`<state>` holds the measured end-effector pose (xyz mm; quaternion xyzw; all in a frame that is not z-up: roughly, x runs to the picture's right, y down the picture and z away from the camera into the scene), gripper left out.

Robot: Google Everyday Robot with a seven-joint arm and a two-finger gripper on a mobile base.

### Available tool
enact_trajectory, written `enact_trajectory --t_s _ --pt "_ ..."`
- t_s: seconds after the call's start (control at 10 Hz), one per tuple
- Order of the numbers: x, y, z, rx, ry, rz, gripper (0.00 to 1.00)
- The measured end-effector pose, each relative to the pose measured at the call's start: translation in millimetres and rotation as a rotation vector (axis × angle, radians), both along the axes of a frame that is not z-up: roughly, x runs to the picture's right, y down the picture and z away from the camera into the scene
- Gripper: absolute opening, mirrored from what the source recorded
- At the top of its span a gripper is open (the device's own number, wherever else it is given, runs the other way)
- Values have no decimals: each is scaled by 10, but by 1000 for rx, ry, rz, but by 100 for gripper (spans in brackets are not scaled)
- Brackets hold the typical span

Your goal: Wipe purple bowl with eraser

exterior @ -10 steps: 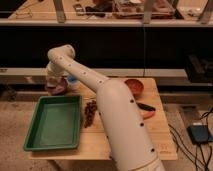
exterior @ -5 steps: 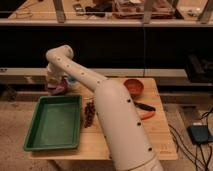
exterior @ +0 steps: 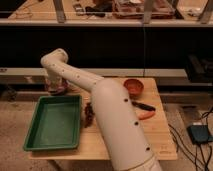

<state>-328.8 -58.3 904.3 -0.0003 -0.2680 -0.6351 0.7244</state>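
Observation:
My gripper [exterior: 55, 82] hangs down from the white arm at the table's far left corner, right over the purple bowl [exterior: 60, 91]. Only the mauve lower edge of the bowl shows beneath the gripper, just beyond the green tray. The gripper appears to reach into or onto the bowl; I cannot tell whether they touch. The eraser is hidden from view.
A green tray [exterior: 35, 142] fills the left half of the wooden table [exterior: 160, 140]. Dark grapes [exterior: 88, 114] lie beside the arm. An orange-red bowl [exterior: 133, 87] stands at the back right, with a black-handled tool [exterior: 144, 106] and an orange carrot-like piece [exterior: 146, 115] in front of it.
The arm's upper joint has shifted slightly to the left; the gripper stays over the purple bowl. Nothing else on the table has moved.

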Motion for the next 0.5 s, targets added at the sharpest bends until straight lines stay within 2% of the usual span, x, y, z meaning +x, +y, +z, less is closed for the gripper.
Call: enact_trajectory --t_s 0.2,0.5 --pt "-72 39 32 -1 -20 -10 0" --pt "-84 85 156 -11 -14 -22 0"
